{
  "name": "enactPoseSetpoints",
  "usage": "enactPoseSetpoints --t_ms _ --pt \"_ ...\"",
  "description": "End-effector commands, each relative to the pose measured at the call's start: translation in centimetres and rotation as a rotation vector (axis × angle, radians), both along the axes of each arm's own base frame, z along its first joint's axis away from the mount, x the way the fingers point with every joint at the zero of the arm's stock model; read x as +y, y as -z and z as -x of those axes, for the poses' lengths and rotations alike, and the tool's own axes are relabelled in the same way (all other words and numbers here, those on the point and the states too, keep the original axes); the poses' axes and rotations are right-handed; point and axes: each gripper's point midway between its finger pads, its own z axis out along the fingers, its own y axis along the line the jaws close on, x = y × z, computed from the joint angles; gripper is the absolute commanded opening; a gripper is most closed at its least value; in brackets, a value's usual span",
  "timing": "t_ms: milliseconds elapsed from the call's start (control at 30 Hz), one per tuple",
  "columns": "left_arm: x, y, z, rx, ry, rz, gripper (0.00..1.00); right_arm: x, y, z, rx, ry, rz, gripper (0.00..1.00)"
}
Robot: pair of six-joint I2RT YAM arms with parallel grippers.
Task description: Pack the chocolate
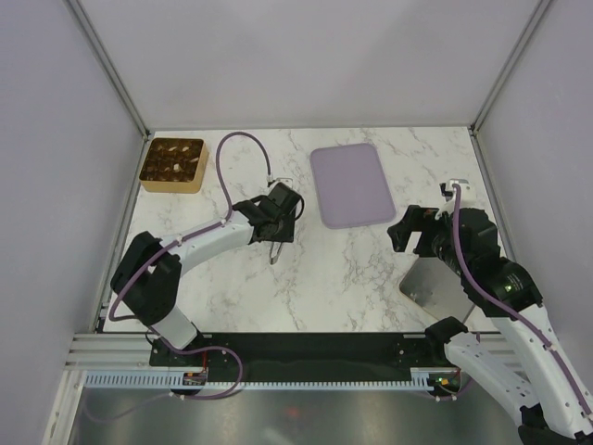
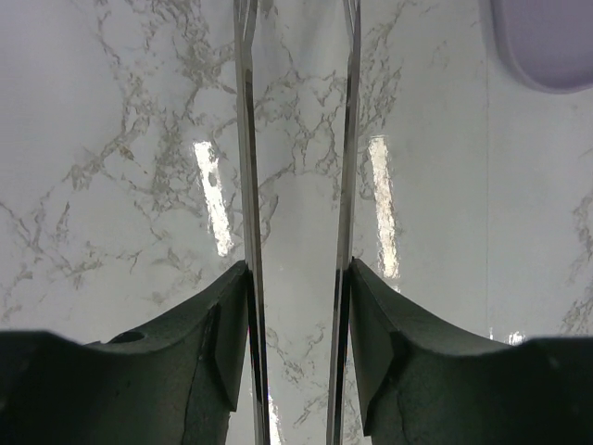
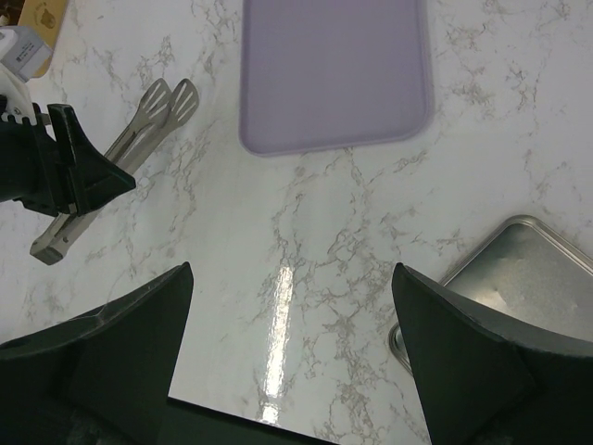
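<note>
Presently clamping tongs (image 3: 139,130) in left claw (image 2: 296,287), right claw (image 3: 292,278) spread, empty; treat chocolate (image 1: 172,159), seemingly in box (image 1: 171,184) well left of left claw, as tiny, light, fragile: pinch mid-body gently.

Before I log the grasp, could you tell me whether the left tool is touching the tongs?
Touching. The left wrist view shows each finger of the left tool pressed flat against an arm of the tongs, with no gap between them.
</note>
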Motion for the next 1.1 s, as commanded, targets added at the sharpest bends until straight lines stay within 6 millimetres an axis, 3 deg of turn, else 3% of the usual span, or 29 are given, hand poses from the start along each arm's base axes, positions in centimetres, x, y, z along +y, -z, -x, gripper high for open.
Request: enactPoseSetpoints --t_ms 0,600,1067 --pt "-0.9 0.0 -1.1 -0.052 -0.082 0.047 0.52 -0.1 0.1 -0.2 -0.003 0.017 -0.003 0.97" --pt "-2.9 5.1 2.5 0.101 -0.129 0.073 0.69 -0.1 1.3 0.2 0.013 0.011 -0.003 0.97" --pt "-3.2 5.9 3.8 0.128 -0.152 0.082 0.82 0.0 1.3 0.4 0.012 0.004 -0.017 0.97"
